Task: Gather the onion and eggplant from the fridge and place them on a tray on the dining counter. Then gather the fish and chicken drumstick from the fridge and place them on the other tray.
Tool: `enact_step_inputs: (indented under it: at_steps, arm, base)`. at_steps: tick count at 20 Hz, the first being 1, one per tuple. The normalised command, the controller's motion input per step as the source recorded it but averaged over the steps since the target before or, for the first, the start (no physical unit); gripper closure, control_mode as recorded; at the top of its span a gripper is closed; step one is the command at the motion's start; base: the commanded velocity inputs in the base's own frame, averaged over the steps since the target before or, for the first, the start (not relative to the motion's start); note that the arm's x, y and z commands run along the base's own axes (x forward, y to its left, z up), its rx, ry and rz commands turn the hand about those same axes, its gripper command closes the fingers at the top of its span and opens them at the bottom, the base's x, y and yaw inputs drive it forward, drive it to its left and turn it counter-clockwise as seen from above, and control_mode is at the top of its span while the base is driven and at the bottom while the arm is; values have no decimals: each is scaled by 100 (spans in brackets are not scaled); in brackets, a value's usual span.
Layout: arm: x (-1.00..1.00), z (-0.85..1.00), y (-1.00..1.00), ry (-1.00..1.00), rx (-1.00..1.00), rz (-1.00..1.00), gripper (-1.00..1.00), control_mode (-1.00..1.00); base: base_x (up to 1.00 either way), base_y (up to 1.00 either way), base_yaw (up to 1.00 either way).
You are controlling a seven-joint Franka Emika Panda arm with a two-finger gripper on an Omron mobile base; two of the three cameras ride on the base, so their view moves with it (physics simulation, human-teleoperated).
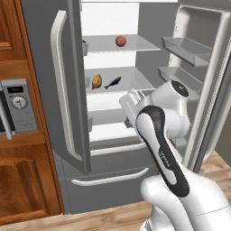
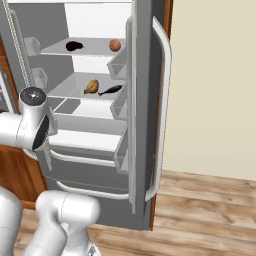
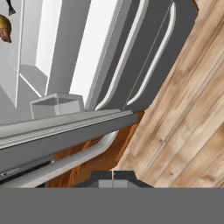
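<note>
Your gripper is clenched empty by the fridge; swinging toward the onion probably clips the door.

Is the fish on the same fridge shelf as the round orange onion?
No, the fish lies one shelf lower, beside the chicken drumstick, while the onion sits on the shelf above.

A: Any writing you can read?

B: None. The microwave beside the fridge has a small dark display and a dial, but whatever is on them is too small to make out.

A: The robot arm?

B: A faint mark runs along its dark forearm cover, blurred past reading.
</note>
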Motion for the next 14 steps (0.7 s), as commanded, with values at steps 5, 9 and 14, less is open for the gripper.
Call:
enact_step_inputs:
  at_steps: [5, 9, 14]
  arm:
    - [29, -20, -10, 0, 8, 0, 100, -100]
    - [29, -11, -16, 0, 13, 0, 100, -100]
    - [45, -18, 0, 0, 1, 2, 100, -100]
  base:
    - [0, 0, 0]
    - [0, 0, 0]
    - [0, 0, 0]
